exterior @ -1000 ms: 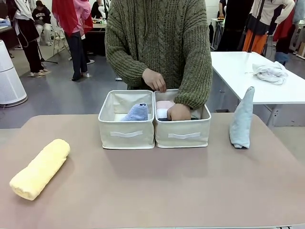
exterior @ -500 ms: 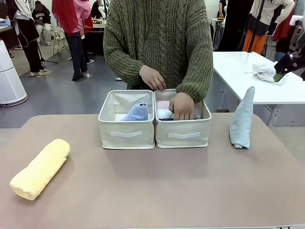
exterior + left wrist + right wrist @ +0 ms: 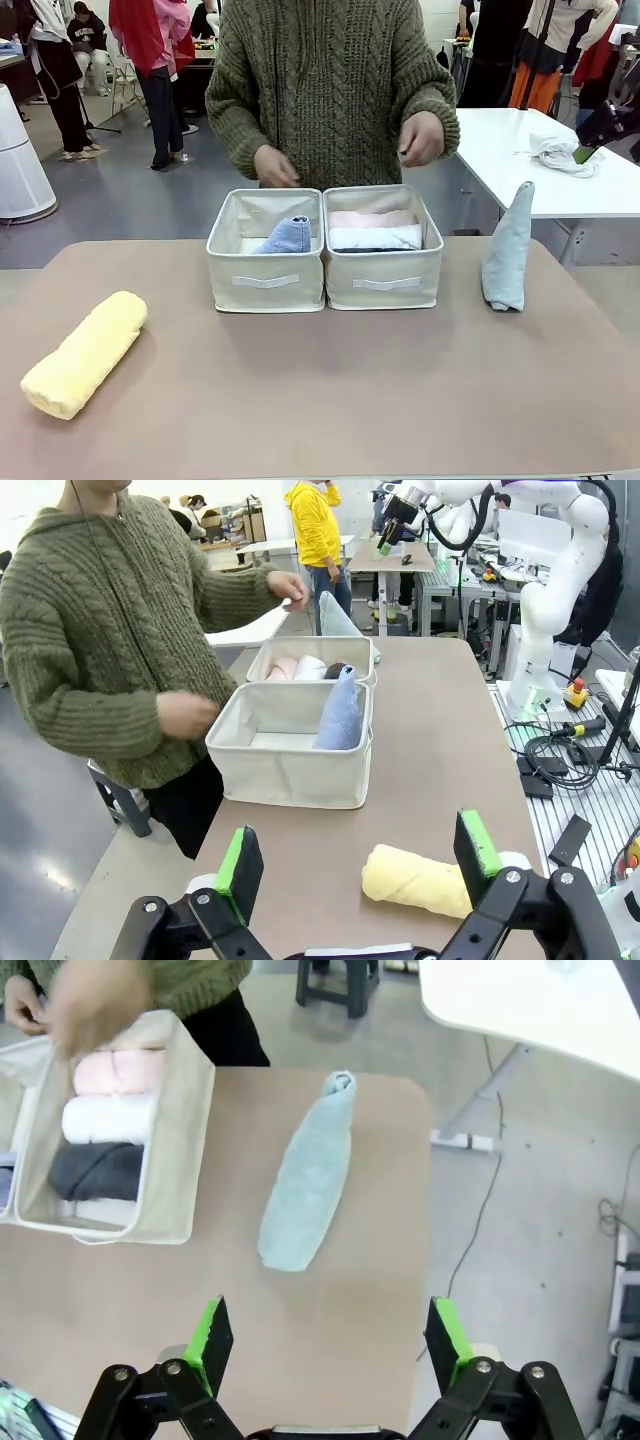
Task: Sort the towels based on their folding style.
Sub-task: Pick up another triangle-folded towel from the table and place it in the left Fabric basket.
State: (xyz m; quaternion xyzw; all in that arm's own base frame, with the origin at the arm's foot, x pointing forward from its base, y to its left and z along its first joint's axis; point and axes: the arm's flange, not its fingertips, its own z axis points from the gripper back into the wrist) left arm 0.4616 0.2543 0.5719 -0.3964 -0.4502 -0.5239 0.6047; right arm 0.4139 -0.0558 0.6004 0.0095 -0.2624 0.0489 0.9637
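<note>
Left gripper (image 3: 357, 848) and right gripper (image 3: 328, 1327) both gape wide and empty, yellow roll (image 3: 84, 353) lying left of the fabric bins (image 3: 265, 283), pale grey-blue cone (image 3: 508, 247) standing right of them, and a high pinch could topple or unravel that cone!

The left gripper (image 3: 355, 832) stands with its jaws spread wide, green pads (image 3: 240, 860) facing inward above the brown counter (image 3: 430, 740). A yellow rolled terry towel (image 3: 415, 880) lies on the counter between the fingers, close to one of them. Beyond it, two beige fabric bins sit side by side. The nearer bin (image 3: 290, 770) holds a lavender-blue cone towel (image 3: 340, 712), and the farther bin (image 3: 262, 660) holds a pink roll (image 3: 283, 668), a white roll (image 3: 311, 667) and a dark grey roll (image 3: 335, 669). A pale grey-blue cone towel (image 3: 335, 615) stands past the bins. A person in a green cable-knit sweater (image 3: 90, 630) holds one hand (image 3: 187, 715) beside the nearer bin, and the other hand (image 3: 290, 588) raised above the farther one.
</note>
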